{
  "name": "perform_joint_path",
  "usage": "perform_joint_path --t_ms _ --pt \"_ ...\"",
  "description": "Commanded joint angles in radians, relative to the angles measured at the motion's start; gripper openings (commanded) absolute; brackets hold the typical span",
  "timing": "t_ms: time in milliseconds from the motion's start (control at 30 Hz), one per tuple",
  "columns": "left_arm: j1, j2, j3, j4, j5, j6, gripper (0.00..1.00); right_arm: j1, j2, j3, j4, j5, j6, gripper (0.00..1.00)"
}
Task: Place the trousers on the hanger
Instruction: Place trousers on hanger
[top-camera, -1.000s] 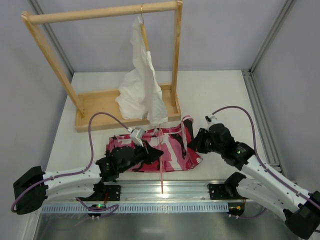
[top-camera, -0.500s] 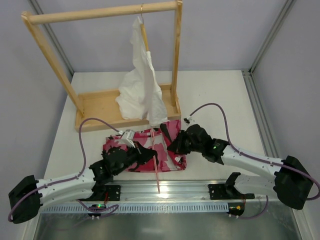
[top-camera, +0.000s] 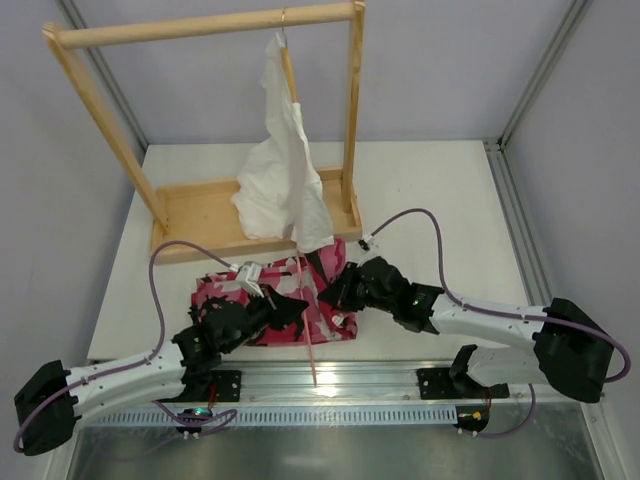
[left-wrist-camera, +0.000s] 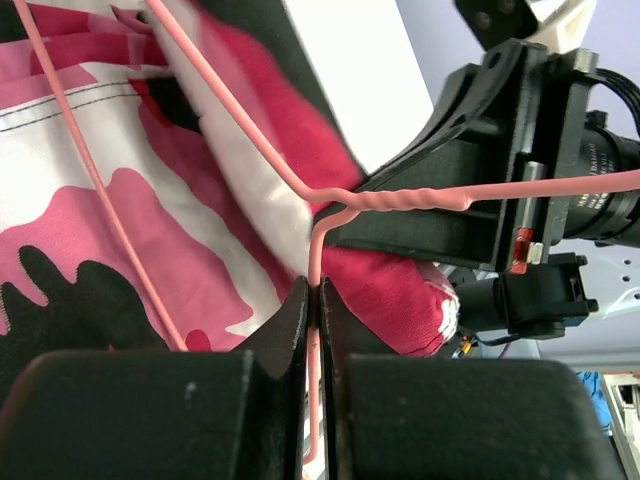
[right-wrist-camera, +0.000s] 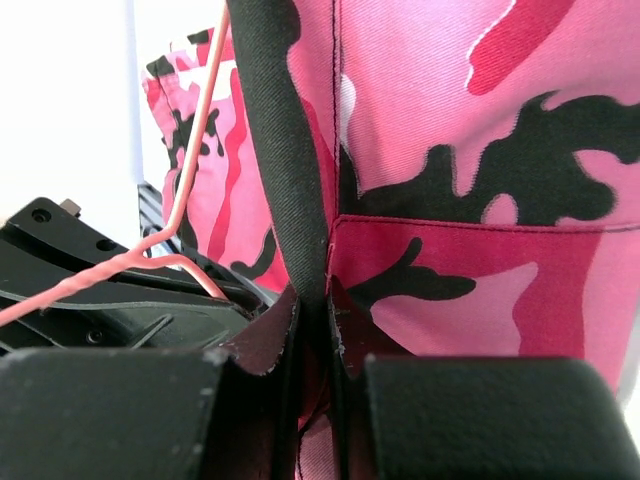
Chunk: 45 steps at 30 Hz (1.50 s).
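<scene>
The trousers (top-camera: 232, 292), in pink, white and black camouflage, lie bunched on the table in front of the arms. The pink wire hanger (top-camera: 309, 345) lies across them, one end pointing at the near edge. My left gripper (top-camera: 296, 306) is shut on the hanger's wire (left-wrist-camera: 400, 198), which runs straight between the jaws of the left gripper (left-wrist-camera: 314, 292) over the cloth (left-wrist-camera: 120, 220). My right gripper (top-camera: 331, 291) is just right of it. In the right wrist view the right gripper (right-wrist-camera: 313, 296) is shut on a dark edge of the trousers (right-wrist-camera: 480, 150), with the hanger (right-wrist-camera: 190, 190) to its left.
A wooden rack (top-camera: 200, 26) stands at the back on a wooden base (top-camera: 195, 215). A white garment (top-camera: 285, 170) hangs from it, reaching down to the trousers' far edge. An aluminium rail (top-camera: 380, 375) runs along the near table edge.
My right gripper has moved left with the trousers' edge, folding the cloth over toward the hanger. The left arm has drawn slightly left with the hanger.
</scene>
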Motion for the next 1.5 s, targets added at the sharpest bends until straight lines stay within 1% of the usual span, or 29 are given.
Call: perform_joint_path --t_ms 0,33,67,100,133,167,233,267,367,467,567,633,667,700,800,833,867,933,967,1033,1067,1133,1167,1267,1367,1467 --pt "0.009 -0.042 0.007 -0.027 -0.036 -0.014 0.0 0.011 -0.108 0.003 -0.027 0.159 0.009 0.04" --pt "0.009 -0.045 0.01 -0.043 -0.051 -0.029 0.0 0.009 -0.194 0.001 -0.082 0.194 0.0 0.04" --pt "0.012 -0.042 0.011 -0.05 -0.05 -0.046 0.0 0.005 -0.24 0.001 -0.215 0.225 -0.011 0.04" --pt "0.02 -0.021 0.011 -0.034 -0.036 -0.082 0.0 -0.011 -0.288 0.001 -0.277 0.292 -0.035 0.04" --pt "0.022 -0.005 0.011 -0.012 -0.012 -0.093 0.01 -0.02 -0.398 0.003 -0.343 0.325 -0.043 0.04" --pt "0.02 0.016 0.013 0.014 0.034 -0.101 0.0 -0.031 -0.453 0.006 -0.467 0.36 -0.049 0.04" --pt "0.02 0.073 0.017 0.084 0.062 -0.13 0.0 -0.066 -0.576 0.015 -0.576 0.442 -0.07 0.04" --pt "0.02 0.09 0.017 0.116 0.081 -0.136 0.01 -0.08 -0.675 0.024 -0.668 0.463 -0.077 0.04" --pt "0.02 0.153 0.022 0.215 0.095 -0.147 0.0 -0.13 -0.779 0.076 -0.806 0.518 -0.116 0.04" --pt "0.02 0.206 0.054 0.226 0.11 -0.136 0.0 -0.147 -0.797 0.125 -0.871 0.527 -0.147 0.04" --pt "0.019 0.214 0.062 0.226 0.102 -0.129 0.0 -0.147 -0.796 0.135 -0.897 0.523 -0.155 0.04" --pt "0.02 0.211 0.059 0.207 0.087 -0.116 0.01 -0.147 -0.793 0.122 -0.881 0.495 -0.165 0.04" --pt "0.02 0.21 0.06 0.187 0.079 -0.098 0.0 -0.149 -0.791 0.113 -0.831 0.475 -0.196 0.04" --pt "0.02 0.208 0.059 0.158 0.073 -0.087 0.0 -0.147 -0.79 0.093 -0.794 0.408 -0.213 0.04" --pt "0.02 0.211 0.045 0.131 0.065 -0.066 0.0 -0.147 -0.733 0.066 -0.651 0.295 -0.267 0.04" --pt "0.02 0.213 0.042 0.127 0.059 -0.067 0.01 -0.147 -0.674 0.064 -0.62 0.227 -0.277 0.04" --pt "0.02 0.213 0.039 0.126 0.049 -0.069 0.0 -0.149 -0.643 0.061 -0.558 0.187 -0.282 0.04" --pt "0.02 0.216 0.039 0.114 0.039 -0.069 0.01 -0.146 -0.572 0.063 -0.501 0.094 -0.29 0.04" --pt "0.02 0.22 0.045 0.095 0.029 -0.07 0.01 -0.146 -0.498 0.063 -0.449 0.069 -0.287 0.04" --pt "0.022 0.24 0.073 0.054 0.033 -0.069 0.01 -0.131 -0.433 0.061 -0.404 0.041 -0.281 0.04" --pt "0.022 0.248 0.083 0.043 0.038 -0.072 0.01 -0.124 -0.373 0.06 -0.363 0.037 -0.278 0.04" --pt "0.022 0.274 0.112 0.006 0.045 -0.099 0.01 -0.095 -0.328 0.05 -0.315 0.037 -0.268 0.05" --pt "0.022 0.283 0.123 0.0 0.049 -0.107 0.0 -0.088 -0.311 0.044 -0.264 0.03 -0.264 0.05" --pt "0.022 0.306 0.151 -0.014 0.059 -0.132 0.0 -0.055 -0.242 0.021 -0.171 0.029 -0.227 0.11" --pt "0.022 0.317 0.178 -0.029 0.064 -0.136 0.0 -0.028 -0.173 0.004 -0.096 0.03 -0.183 0.12" --pt "0.022 0.322 0.192 -0.04 0.059 -0.144 0.01 -0.009 -0.12 -0.002 -0.072 0.056 -0.14 0.12"
